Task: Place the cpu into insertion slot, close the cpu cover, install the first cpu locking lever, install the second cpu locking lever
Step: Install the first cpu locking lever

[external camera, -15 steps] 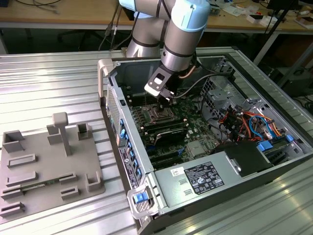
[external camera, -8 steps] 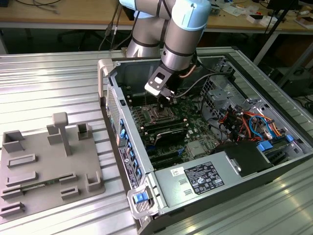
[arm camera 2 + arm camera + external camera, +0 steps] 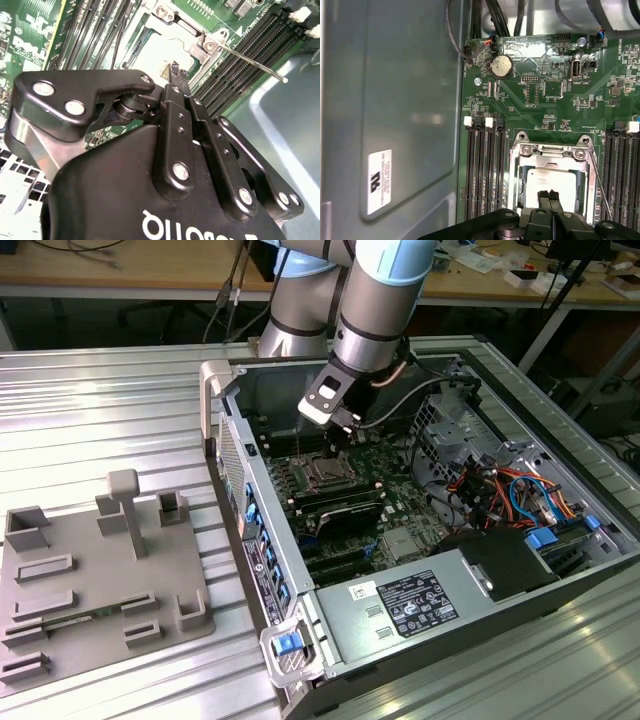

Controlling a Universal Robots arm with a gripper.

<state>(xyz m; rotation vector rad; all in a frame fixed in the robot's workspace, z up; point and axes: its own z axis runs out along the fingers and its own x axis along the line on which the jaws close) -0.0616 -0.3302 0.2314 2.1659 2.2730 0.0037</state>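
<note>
Cpu (image 3: pixel 555 179) lies flat, dull silver-grey, under the closed tool (image 3: pixel 549 193)

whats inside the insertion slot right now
The cpu lies in it, its silver top showing through the cpu cover window. The shut hand covers one edge of the chip; the contacts underneath cannot be seen.

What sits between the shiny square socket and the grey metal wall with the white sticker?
In the first wrist view, long black memory slots on green circuit board lie between the silvery-rimmed square insertion slot and the grey case wall.
</note>
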